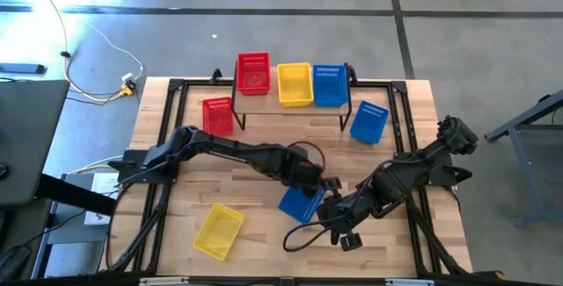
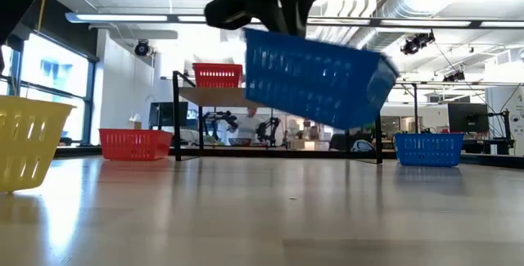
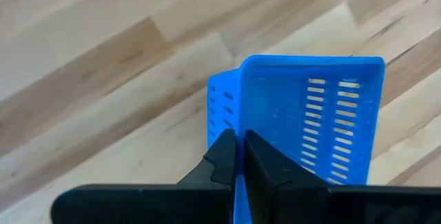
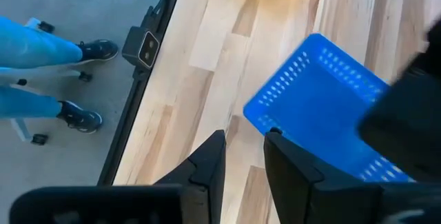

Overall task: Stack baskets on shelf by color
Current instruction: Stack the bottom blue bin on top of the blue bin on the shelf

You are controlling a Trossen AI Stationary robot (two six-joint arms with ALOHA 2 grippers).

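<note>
My left gripper (image 1: 310, 185) is shut on a blue basket (image 1: 301, 203) over the table's near middle. In the low view this basket (image 2: 315, 78) hangs tilted, clear of the table. My right gripper (image 4: 244, 145) is open just right of it, beside its near corner, fingers apart from the wall as far as I can tell. The shelf (image 1: 273, 101) at the far edge carries a red basket (image 1: 253, 72), a yellow basket (image 1: 295, 84) and a blue basket (image 1: 329, 84), side by side on their bottoms. My left gripper pinches the blue basket's side wall at its rim (image 3: 239, 124), one finger inside the basket and one outside. The fingers come from above, pointing down. The basket is lifted clear of the table and hangs tilted below the fingers.
On the table stand a red basket (image 1: 217, 115) left of the shelf, a blue basket (image 1: 369, 121) right of it, and a yellow basket (image 1: 218, 231) near the near-left corner. A person's legs (image 4: 41, 45) show beyond the table's edge. Bare wood lies between the shelf and the held basket.
</note>
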